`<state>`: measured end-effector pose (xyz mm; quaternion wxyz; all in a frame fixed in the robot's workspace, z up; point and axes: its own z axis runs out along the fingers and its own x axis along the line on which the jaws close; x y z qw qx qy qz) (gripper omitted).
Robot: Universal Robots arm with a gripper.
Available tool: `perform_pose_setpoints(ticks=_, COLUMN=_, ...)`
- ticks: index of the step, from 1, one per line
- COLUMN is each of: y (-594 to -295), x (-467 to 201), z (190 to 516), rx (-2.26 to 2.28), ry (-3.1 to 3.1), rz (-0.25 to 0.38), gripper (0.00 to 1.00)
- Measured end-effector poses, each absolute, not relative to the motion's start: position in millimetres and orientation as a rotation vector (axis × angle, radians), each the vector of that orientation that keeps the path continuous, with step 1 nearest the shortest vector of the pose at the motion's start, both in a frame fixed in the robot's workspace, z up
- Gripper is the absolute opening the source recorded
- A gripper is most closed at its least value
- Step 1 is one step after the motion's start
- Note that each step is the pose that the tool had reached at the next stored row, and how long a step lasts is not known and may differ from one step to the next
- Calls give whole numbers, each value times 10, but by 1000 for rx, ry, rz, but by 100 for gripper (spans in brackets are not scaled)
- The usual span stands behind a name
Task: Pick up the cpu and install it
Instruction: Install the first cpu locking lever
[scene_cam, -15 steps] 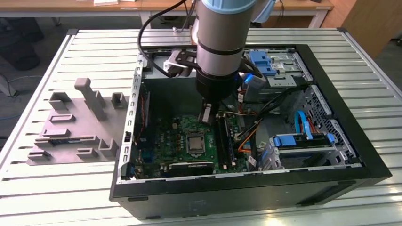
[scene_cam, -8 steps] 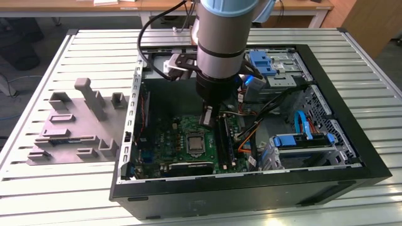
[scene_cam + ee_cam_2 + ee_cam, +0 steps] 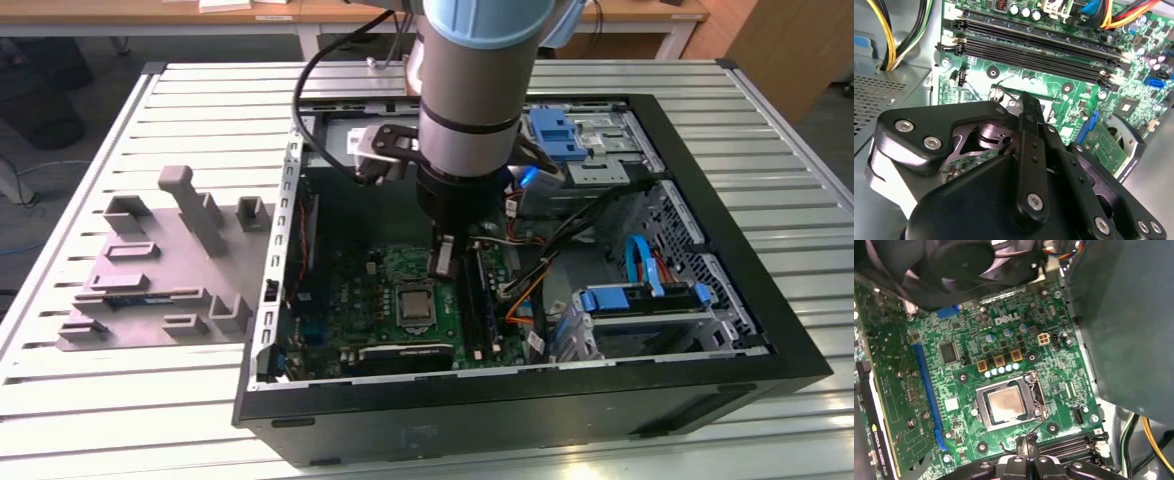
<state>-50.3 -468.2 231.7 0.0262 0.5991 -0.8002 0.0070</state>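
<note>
The cpu [image 3: 1006, 405], a small square chip with a silvery top, lies flat inside the dark socket frame [image 3: 978, 409] on the green motherboard [image 3: 1019, 320]. In the exterior view the cpu [image 3: 412, 305] sits in the middle of the board inside the open computer case. My gripper [image 3: 446, 263] hangs just behind the socket, over the memory slots. Both wrist views show its black fingertips [image 3: 1027, 441] pressed together with nothing between them, beside the socket's edge. A thin wire lever [image 3: 1037, 427] runs from the socket to the gripper [image 3: 1024, 98] tips.
Black memory slots [image 3: 1034, 50] run beside the socket. A grey metal box [image 3: 1124, 315] and a black fan [image 3: 959, 260] border the board, with cable bundles [image 3: 889, 35] nearby. Blue drive brackets [image 3: 554, 130] sit in the case. A grey tray with posts [image 3: 160, 270] lies on the exterior view's left.
</note>
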Motion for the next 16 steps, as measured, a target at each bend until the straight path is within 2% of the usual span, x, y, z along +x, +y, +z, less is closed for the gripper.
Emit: perform_pose_setpoints(ticks=16, y=-4808, x=-530, z=2241, rx=1975, ry=-2379, rz=28, gripper=11)
